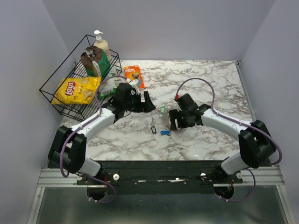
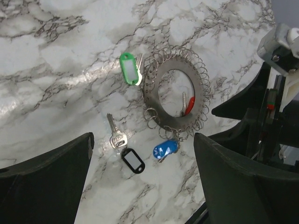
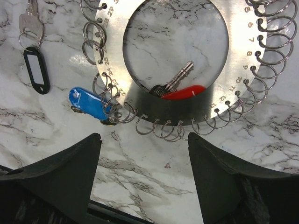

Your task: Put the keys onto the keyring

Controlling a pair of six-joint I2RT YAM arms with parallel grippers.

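At the far left a basket (image 1: 46, 91) holds a chip bag (image 1: 77, 89) and a pump bottle (image 1: 100, 46), and an orange pack (image 1: 134, 76) lies on the table (image 1: 215, 84) just beside it. The left gripper (image 1: 148, 102) hangs near that pack with its jaws spread wide and nothing between them. In its wrist view the keys and keyring (image 2: 150, 93) lie on the marble ahead of its fingers (image 2: 46, 182), well apart from both tips. The black key (image 2: 133, 160), silver with a dark oval tag, is the nearest to the gripper and lies apart from the ring on its left. The green key (image 2: 127, 68) lies just beside the ring's far-left rim. The blue key (image 2: 164, 149) lies against the wire loops at the ring's near edge, but whether it is threaded on cannot be told. The red key (image 2: 188, 105) lies loose inside the ring's hole. The keyring is a flat numbered metal disc edged with wire loops, and it lies flat on the table. The right gripper (image 1: 173, 120) is directly over it and hides it in the top view. In the right wrist view that gripper's jaws stand well apart and hold nothing, and the ring's near rim lies just beyond the fingertips (image 3: 60, 168), centred between them.
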